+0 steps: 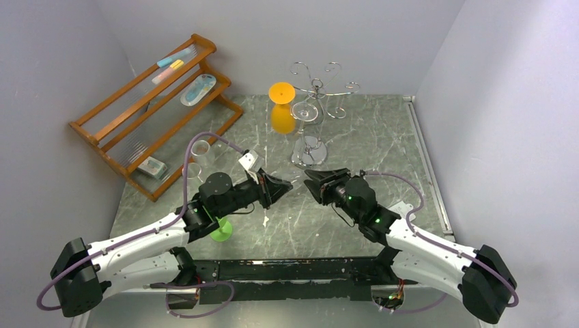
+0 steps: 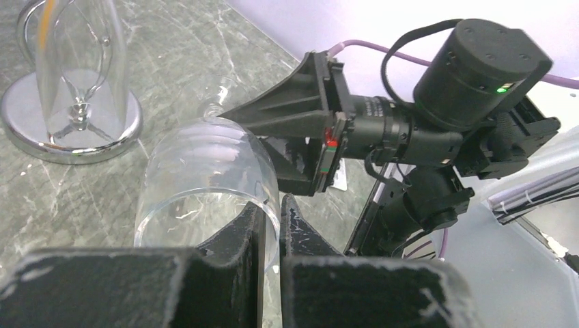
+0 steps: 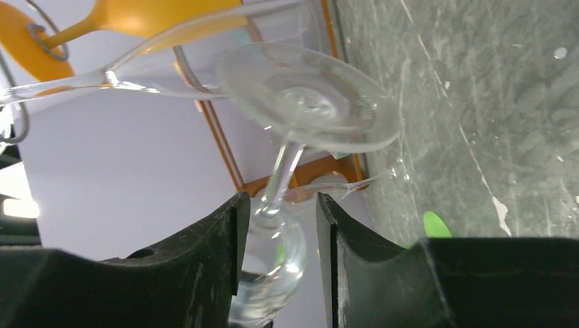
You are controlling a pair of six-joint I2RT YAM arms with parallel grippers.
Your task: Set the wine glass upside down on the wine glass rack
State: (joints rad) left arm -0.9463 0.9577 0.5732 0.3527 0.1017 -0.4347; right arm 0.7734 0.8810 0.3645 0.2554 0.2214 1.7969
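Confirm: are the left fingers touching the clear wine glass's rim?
Touching. The left wrist view shows the wine glass rim pinched between the left gripper's closed fingers, with no gap on either side.

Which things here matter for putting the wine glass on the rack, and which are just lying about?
For the job:
wine glass
wine glass rack
left hand
right hand

Lying about:
wooden shelf
orange glass
green object
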